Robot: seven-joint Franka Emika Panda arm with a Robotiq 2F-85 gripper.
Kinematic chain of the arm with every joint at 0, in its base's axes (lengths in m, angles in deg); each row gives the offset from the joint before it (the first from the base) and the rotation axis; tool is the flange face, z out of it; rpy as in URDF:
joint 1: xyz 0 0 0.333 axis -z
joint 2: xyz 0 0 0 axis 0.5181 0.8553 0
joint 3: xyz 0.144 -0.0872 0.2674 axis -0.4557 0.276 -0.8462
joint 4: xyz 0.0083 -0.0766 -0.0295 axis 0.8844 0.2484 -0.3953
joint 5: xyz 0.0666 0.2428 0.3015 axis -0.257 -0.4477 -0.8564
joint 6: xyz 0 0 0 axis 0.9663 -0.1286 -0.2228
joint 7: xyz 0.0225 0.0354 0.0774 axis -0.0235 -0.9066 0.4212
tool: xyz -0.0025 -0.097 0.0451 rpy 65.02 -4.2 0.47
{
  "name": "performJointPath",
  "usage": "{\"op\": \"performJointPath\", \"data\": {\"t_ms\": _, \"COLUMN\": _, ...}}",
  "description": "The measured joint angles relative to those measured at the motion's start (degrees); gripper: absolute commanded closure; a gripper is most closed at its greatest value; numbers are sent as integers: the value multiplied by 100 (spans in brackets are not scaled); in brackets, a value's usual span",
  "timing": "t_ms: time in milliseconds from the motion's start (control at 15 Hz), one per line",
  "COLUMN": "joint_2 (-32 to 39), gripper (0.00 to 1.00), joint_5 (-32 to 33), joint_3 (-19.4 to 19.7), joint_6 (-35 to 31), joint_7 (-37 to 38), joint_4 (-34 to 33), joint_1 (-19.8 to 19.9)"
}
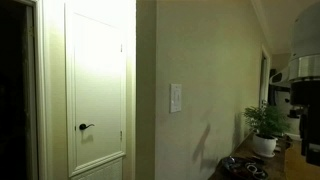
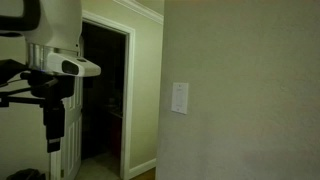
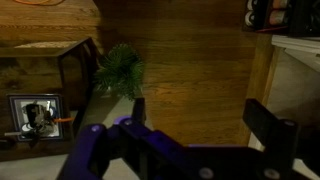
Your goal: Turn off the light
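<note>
The light switch is a small white upright plate on the pale wall in both exterior views (image 1: pixel 176 98) (image 2: pixel 179 98). No lamp fitting shows. The robot arm stands far from the switch, at the right edge in an exterior view (image 1: pixel 303 95) and at the left in an exterior view (image 2: pixel 55 70). In the wrist view my gripper (image 3: pixel 200 120) is open and empty, its two dark fingers spread wide above a wooden floor. The switch does not show in the wrist view.
A white door with a black lever handle (image 1: pixel 85 127) stands left of the switch wall. A potted green plant (image 1: pixel 264 125) sits on a low table; it also shows in the wrist view (image 3: pixel 120 70). An open dark doorway (image 2: pixel 105 90) lies beyond the arm.
</note>
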Motion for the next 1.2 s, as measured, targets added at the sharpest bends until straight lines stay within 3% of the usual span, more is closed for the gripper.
{"op": "performJointPath", "data": {"t_ms": 800, "joint_2": 23, "gripper": 0, "joint_5": 17, "joint_3": -20, "joint_6": -29, "joint_7": 0, "joint_4": -11, "joint_1": 15}}
{"op": "performJointPath", "data": {"t_ms": 1200, "joint_2": 633, "gripper": 0, "joint_5": 247, "joint_3": -21, "joint_6": -804, "joint_7": -53, "joint_4": -250, "joint_1": 106}}
